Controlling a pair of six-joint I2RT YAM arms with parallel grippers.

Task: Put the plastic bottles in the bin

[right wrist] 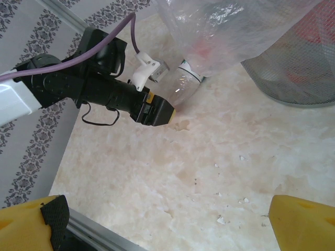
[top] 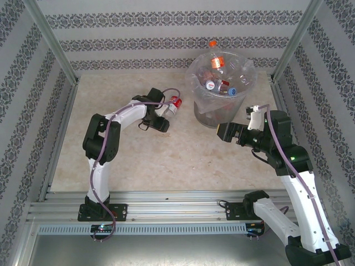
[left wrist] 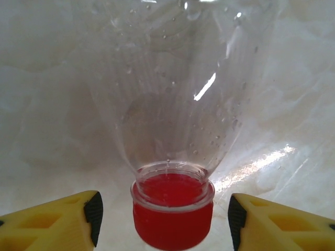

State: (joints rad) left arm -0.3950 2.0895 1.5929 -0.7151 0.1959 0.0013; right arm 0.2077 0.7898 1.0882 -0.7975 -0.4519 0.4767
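A clear plastic bottle (top: 173,105) with a red label lies on the table just left of the bin (top: 216,116), a grey mesh bucket lined with a crinkly clear bag. Its red cap (left wrist: 172,209) points into my left gripper (left wrist: 165,217). The yellow fingers stand on either side of the cap with a gap on each side, so the gripper is open and not touching it. Several more bottles (top: 217,83) lie inside the bin, one with an orange cap (top: 212,43) sticking up. My right gripper (right wrist: 167,225) hangs open over bare table in front of the bin, nothing between its fingers.
The bin's bag (right wrist: 235,26) overhangs the bottle (right wrist: 188,83) in the right wrist view, where the left arm (right wrist: 104,94) reaches in from the left. Patterned walls and metal posts (top: 52,41) enclose the table. A metal rail (top: 166,208) runs along the near edge.
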